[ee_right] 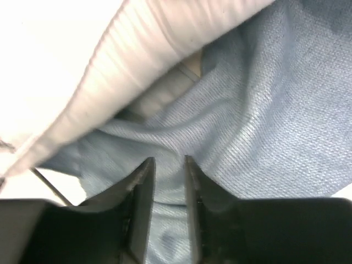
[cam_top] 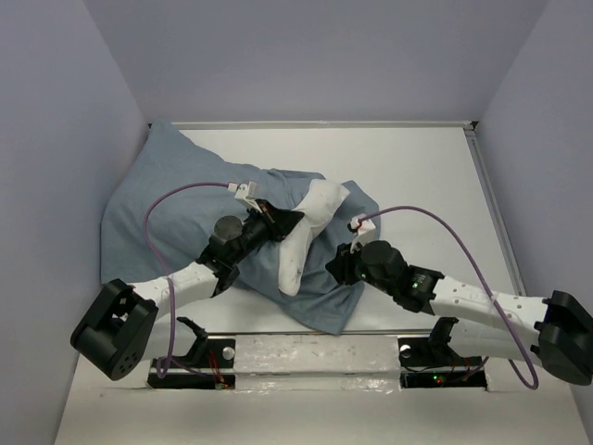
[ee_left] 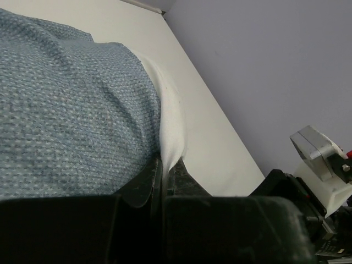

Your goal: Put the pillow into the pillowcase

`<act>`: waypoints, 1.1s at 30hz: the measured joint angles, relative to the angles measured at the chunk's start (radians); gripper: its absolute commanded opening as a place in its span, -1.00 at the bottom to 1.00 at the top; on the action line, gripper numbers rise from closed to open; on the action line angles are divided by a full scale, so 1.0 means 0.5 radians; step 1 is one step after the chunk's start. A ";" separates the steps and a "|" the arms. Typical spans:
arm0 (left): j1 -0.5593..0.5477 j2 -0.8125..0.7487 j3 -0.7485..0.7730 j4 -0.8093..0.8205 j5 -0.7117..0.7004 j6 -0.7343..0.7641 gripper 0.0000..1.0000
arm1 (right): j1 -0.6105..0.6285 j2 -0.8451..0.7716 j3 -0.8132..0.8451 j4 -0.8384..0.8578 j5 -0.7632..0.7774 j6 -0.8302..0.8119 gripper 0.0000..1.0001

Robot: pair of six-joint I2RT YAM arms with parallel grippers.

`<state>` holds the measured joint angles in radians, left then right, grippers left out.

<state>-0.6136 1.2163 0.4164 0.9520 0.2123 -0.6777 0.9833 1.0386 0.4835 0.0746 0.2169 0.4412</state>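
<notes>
White counter (cam_top: 417, 176) bears pillowcase (cam_top: 157, 204); left end effector (ee_left: 164, 168) pinches pillow (cam_top: 313, 218) at its mouth, right end effector (ee_right: 168, 160) opens near pillowcase cloth.

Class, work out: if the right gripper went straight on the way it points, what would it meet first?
The pillowcase: its cloth bunches just ahead of the open jaws of the right gripper. The pillow lies beyond; how far is unclear.
</notes>
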 measured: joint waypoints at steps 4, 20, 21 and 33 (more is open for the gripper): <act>-0.002 0.027 0.000 0.034 0.025 -0.032 -1.00 | 0.000 0.169 0.125 -0.011 0.040 0.071 -0.29; -0.016 -0.069 -0.032 0.061 0.067 -0.120 -1.00 | -0.001 0.784 0.339 0.170 0.081 0.117 0.28; -0.016 -0.069 -0.032 0.062 0.069 -0.121 -1.00 | -0.001 0.731 0.311 0.176 0.053 0.098 0.29; -0.016 -0.052 -0.032 0.076 0.109 -0.137 -1.00 | -0.001 0.555 0.250 0.227 -0.436 -0.430 0.51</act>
<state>-0.6216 1.1904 0.4004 0.9901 0.2668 -0.7464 0.9829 1.3163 0.6086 0.1883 -0.0010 0.2260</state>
